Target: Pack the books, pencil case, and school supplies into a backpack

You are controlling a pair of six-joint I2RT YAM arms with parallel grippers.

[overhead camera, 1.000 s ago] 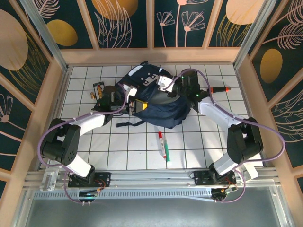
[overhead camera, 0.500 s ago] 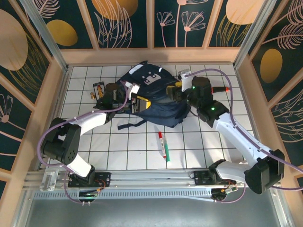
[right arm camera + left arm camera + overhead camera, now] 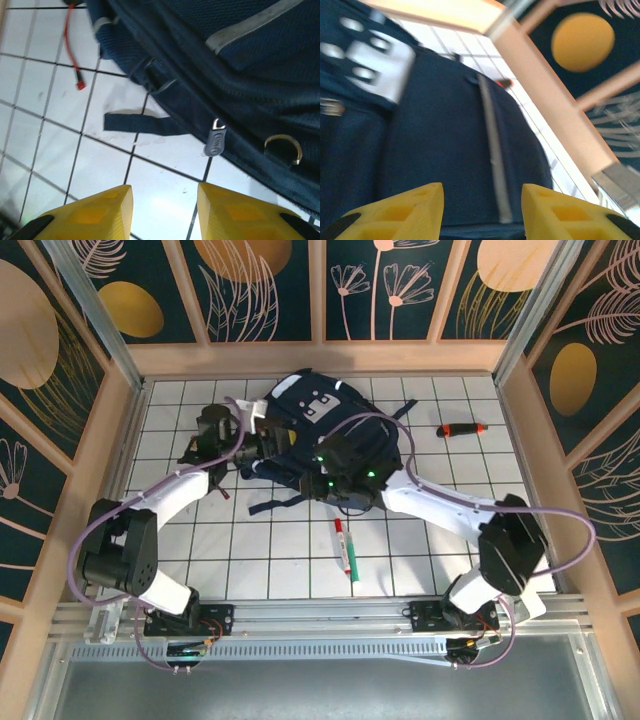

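Left gripper (image 3: 481,202): fingers spread, empty, facing backpack (image 3: 320,405) at upper centre. Right gripper (image 3: 165,200): spread, empty, over tile (image 3: 160,172) beside zipper pull (image 3: 215,142). Marker (image 3: 344,546): lower centre, unpacked. Risk: fingers snag loose strap (image 3: 135,123), dragging backpack askew.

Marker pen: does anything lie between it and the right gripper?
Nothing visible does. The marker pen lies alone on bare tiles, on the near side of the backpack. The open right gripper hangs at the backpack's near edge, with only tile between them.
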